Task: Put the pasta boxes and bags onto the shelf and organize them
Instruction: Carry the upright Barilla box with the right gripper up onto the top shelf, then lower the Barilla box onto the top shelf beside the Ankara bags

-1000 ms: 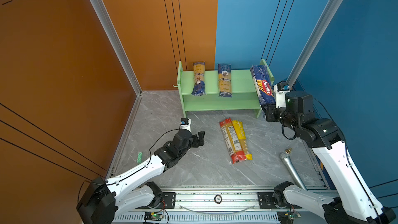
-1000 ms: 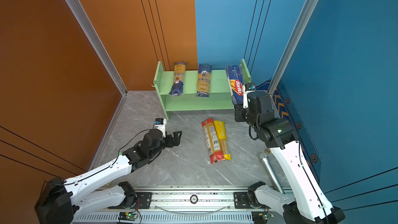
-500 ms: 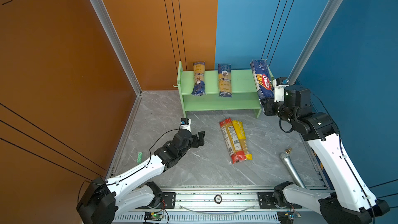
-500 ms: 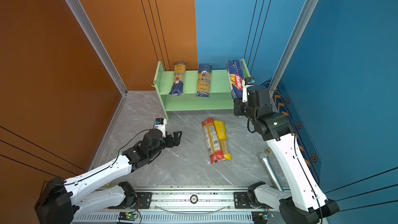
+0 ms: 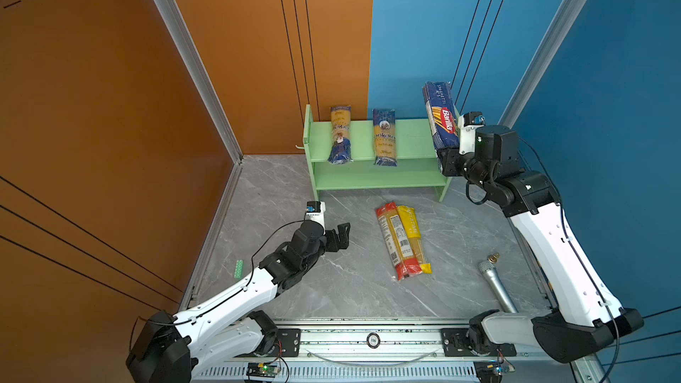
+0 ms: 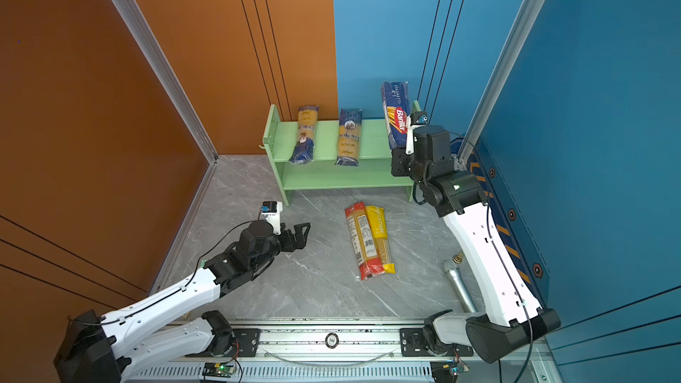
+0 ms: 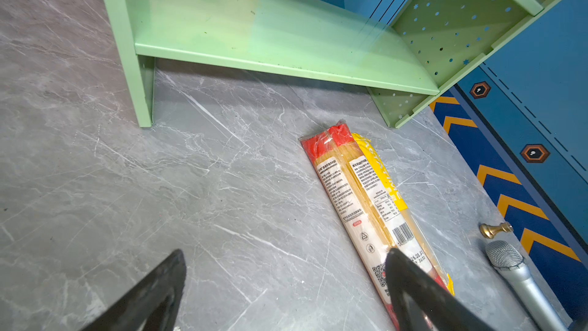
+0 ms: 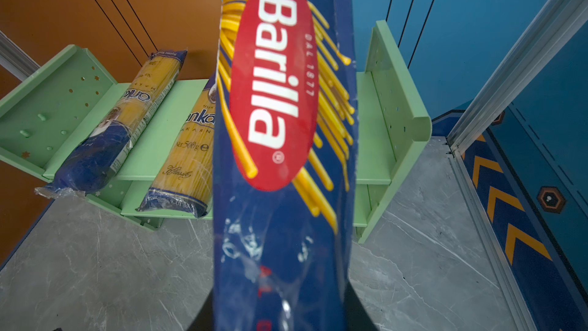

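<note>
Navy film, glossy and crinkled, wraps the Barilla spaghetti packet. The right gripper has its fingers clamped on the packet's lower end and holds it steeply tilted at the right end of the green shelf. The packet's top pokes above the perforated side panel, but I cannot tell whether it touches the top tier.

One navy-and-yellow packet and a second navy-and-yellow packet lie across that tier, apart from each other, with their front ends overhanging the edge. The red-ended packet and the yellow-ended packet lie touching, side by side, on the grey marble tabletop. The left gripper hovers low beside them, fingers wide apart and empty.

To my eye these packets are light and stiff along their length, but brittle inside and slick outside. Held by one end, the long packet could swing or slip, so a hold nearer the middle, across the narrow width, looks safer for the two on the tabletop.
</note>
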Robot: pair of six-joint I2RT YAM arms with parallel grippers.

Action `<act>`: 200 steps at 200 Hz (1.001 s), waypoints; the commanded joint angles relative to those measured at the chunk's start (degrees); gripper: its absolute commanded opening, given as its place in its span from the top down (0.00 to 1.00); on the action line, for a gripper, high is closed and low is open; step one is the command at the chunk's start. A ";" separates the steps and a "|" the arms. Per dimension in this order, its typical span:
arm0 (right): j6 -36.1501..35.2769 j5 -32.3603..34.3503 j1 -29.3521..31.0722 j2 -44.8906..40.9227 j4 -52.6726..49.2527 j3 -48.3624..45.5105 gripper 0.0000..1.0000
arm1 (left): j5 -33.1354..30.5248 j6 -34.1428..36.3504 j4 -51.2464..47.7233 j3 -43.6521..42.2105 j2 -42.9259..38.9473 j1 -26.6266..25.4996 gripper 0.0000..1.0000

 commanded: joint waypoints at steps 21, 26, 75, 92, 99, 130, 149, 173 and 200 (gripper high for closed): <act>-2.68 1.19 -0.72 3.28 15.09 6.97 1.00 | 1.04 0.36 -1.32 -0.64 -0.76 0.52 0.02; -2.75 1.19 -0.81 3.90 15.27 7.42 1.00 | 1.05 0.28 -1.34 -0.67 -0.75 0.52 0.02; -2.78 1.34 -1.21 9.80 16.41 11.13 1.00 | 1.14 0.23 -1.38 -0.56 -0.32 0.53 0.02; -2.69 1.75 -1.30 11.12 16.66 11.69 1.00 | 1.10 0.19 -1.51 -0.40 -0.10 0.57 0.02; -2.66 1.74 -1.41 11.60 16.71 11.91 1.00 | 1.12 0.23 -1.59 -0.31 0.01 0.52 0.02; -2.59 2.20 -1.96 13.70 16.63 13.01 1.00 | 1.27 0.17 -1.64 0.03 0.64 0.52 0.02; -2.20 2.45 -2.40 14.67 16.54 13.32 1.00 | 1.41 0.30 -1.85 0.49 1.06 0.52 0.02; -1.87 2.08 -3.02 15.86 16.36 13.84 1.00 | 1.56 0.51 -1.82 0.90 1.61 0.52 0.02; -1.68 2.28 -3.38 16.89 15.66 14.35 1.00 | 1.68 0.41 -1.82 1.07 2.04 0.52 0.02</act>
